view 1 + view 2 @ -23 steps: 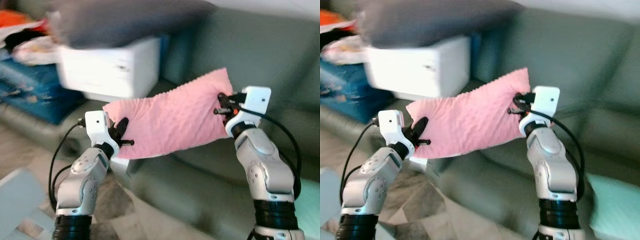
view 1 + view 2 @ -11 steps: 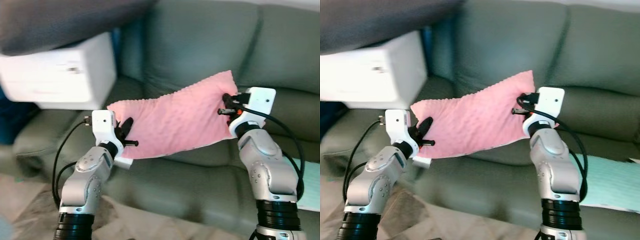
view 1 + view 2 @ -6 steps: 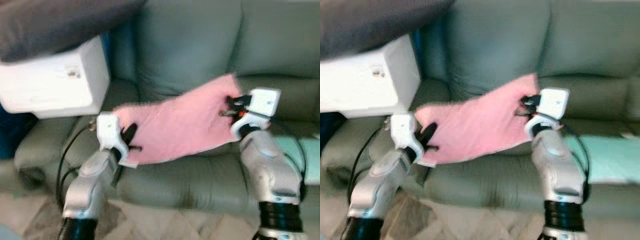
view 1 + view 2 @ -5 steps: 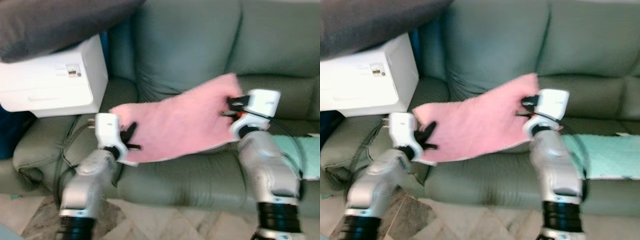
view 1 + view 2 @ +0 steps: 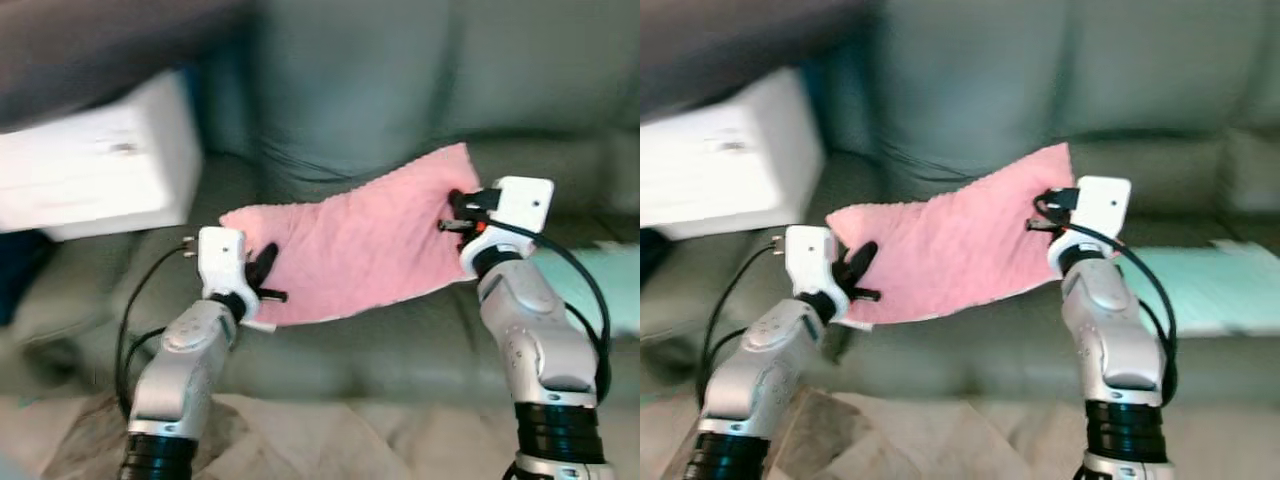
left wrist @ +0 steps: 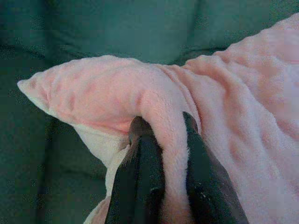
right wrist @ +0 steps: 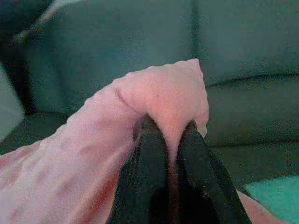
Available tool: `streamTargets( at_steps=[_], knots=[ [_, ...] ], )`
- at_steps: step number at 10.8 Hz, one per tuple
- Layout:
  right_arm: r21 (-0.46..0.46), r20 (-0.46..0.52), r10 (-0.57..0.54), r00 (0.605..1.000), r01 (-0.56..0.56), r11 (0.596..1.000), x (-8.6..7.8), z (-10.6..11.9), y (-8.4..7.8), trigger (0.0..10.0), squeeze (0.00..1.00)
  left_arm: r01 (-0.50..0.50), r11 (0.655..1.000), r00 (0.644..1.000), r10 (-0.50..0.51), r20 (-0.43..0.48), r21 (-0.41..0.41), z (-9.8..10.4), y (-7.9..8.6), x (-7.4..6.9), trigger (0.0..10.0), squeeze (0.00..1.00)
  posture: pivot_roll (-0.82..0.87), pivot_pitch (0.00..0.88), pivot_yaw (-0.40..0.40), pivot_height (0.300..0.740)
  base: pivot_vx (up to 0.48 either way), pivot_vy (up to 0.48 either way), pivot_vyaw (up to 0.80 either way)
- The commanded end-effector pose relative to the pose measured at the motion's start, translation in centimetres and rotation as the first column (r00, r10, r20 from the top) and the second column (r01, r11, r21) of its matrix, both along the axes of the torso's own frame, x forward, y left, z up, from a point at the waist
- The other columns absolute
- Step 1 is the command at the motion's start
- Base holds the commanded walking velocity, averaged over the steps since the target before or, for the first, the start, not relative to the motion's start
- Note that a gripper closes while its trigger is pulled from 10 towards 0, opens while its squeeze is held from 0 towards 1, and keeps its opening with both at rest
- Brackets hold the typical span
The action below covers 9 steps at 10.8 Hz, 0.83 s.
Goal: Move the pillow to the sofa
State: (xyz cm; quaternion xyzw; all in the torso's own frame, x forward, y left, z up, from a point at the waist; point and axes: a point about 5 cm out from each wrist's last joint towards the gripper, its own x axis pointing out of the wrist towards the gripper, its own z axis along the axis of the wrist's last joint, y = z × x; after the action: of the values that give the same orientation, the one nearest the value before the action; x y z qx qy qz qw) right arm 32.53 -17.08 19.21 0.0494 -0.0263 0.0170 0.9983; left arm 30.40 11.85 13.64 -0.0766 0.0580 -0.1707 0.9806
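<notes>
Foreground, bottom of frame: pale, patchy floor [image 5: 300, 445], blurred, running up to the sofa front. Two silver arms rise from the lower edge of the eye views.

Left gripper [image 5: 262, 272], lower left of centre: black fingers [image 6: 140, 182] shut tight on a fold of the pink pillow [image 5: 350, 245] near its upper left corner; in the left wrist view plush bulges up between the two fingers. Right gripper [image 5: 458, 210], right of centre and higher: fingers [image 7: 149, 172] pinched closed on the pillow's upper right corner, fabric squeezed between them.

The pillow hangs stretched between the two grippers, slanting up from left to right, in mid-frame in front of the sofa seat, clear of the cushions as far as can be told. Dimpled pink face, a whitish underside showing at the lower left edge.

Behind it: grey-green sofa [image 5: 380, 90] across the frame, seat and back cushions. A mint-green cloth [image 5: 1210, 285] lies on the seat at right. A white box [image 5: 95, 165] sits on the sofa's left end at upper left, with a dark grey mass above it, too blurred to name.

Against half a second ago: the grip on both corners is unchanged and the pillow keeps the same slant. The whole scene has slid and smeared, so the camera moved; the box sits slightly further left in the frame.
</notes>
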Motion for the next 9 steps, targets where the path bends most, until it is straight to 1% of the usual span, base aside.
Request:
streamTargets(
  at_steps=[1,2,3,6,9],
  knots=[
    [0.002,0.023,0.014,1.000,-0.014,1.000,0.02,0.63,0.29,10.0,0.00,0.015,1.000,1.000,-0.015,0.007,0.010,0.00,0.14,0.00,10.0,0.00,-0.12,0.073,0.017,0.740,0.000,0.000,-0.78],
    [0.001,0.023,0.013,1.000,-0.013,1.000,0.04,0.66,0.26,10.0,0.00,0.015,1.000,1.000,-0.015,-0.013,-0.020,-0.18,0.31,-0.06,10.0,0.00,-0.12,0.074,0.017,0.740,0.000,0.000,-0.78],
    [-0.003,0.023,0.013,1.000,-0.013,1.000,0.04,0.69,0.24,10.0,0.00,0.025,0.999,1.000,-0.025,-0.013,-0.033,-0.12,0.23,-0.21,10.0,0.00,-0.13,0.074,0.016,0.740,0.000,0.000,-0.78],
    [0.008,0.027,0.012,1.000,-0.013,1.000,-0.04,0.66,0.23,10.0,0.00,0.037,0.998,0.999,-0.037,-0.011,-0.049,-0.17,-0.01,-0.31,10.0,0.00,-0.13,0.080,0.016,0.740,0.000,0.000,-0.78],
    [-0.004,0.031,0.023,0.999,-0.022,1.000,-0.16,0.73,0.32,10.0,0.00,0.057,0.995,0.998,-0.058,0.000,-0.083,0.10,-0.12,-0.48,10.0,0.00,-0.13,0.084,0.014,0.740,0.000,0.000,0.00]
  ],
)
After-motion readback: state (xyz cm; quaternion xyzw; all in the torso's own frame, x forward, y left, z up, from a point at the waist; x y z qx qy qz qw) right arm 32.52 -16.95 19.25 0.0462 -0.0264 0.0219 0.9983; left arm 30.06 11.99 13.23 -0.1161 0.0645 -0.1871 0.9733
